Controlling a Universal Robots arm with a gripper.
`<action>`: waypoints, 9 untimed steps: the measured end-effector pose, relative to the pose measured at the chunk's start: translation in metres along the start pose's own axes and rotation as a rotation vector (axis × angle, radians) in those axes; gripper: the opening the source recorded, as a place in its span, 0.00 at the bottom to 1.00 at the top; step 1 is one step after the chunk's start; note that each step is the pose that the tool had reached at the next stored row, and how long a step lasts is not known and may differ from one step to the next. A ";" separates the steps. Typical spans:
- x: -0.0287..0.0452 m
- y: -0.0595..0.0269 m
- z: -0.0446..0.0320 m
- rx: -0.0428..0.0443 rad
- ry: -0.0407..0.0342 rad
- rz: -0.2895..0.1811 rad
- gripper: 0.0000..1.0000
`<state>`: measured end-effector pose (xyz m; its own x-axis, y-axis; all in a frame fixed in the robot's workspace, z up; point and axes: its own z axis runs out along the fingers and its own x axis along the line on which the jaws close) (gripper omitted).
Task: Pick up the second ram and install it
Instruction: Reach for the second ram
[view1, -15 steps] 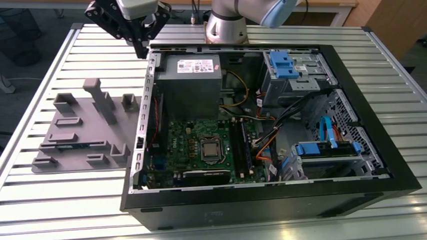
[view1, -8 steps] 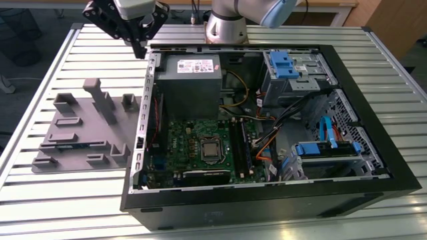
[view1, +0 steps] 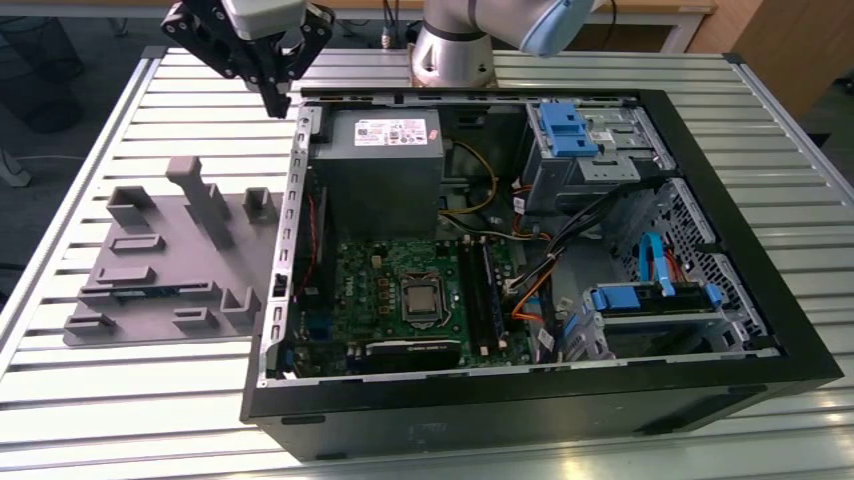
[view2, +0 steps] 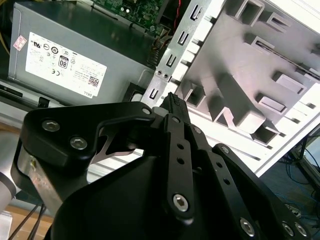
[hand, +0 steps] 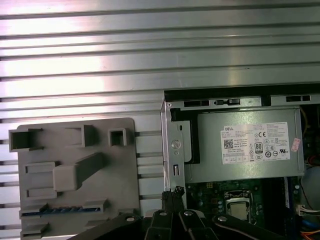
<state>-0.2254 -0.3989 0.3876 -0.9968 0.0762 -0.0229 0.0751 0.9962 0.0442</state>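
The second ram (hand: 60, 210) is a thin blue stick lying on edge in a slot of the gray holder tray (hand: 75, 150). In the exterior view the ram (view1: 144, 291) lies near the tray's (view1: 160, 260) front. My gripper (view1: 276, 103) hangs above the table by the far left corner of the open computer case (view1: 561, 400), well back from the ram. Its black fingers meet at the tips with nothing between them in both wrist views (view2: 172, 97) (hand: 175, 192).
The green motherboard (view1: 400, 290) lies inside the case, with long dark memory slots (view1: 483, 290) beside the processor socket. A gray power supply (view1: 380, 160) fills the far left of the case. Blue drive brackets (view1: 574, 130) and cables (view1: 574, 230) sit on the exterior view's right.
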 end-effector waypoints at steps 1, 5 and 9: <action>0.0003 0.0000 0.0000 0.0000 0.0000 0.000 0.11; 0.0013 -0.0001 0.0000 0.0000 0.0000 0.000 0.11; 0.0022 -0.0002 0.0001 0.0000 0.0000 0.000 0.11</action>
<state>-0.2275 -0.3989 0.3874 -0.9968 0.0762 -0.0229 0.0752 0.9962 0.0442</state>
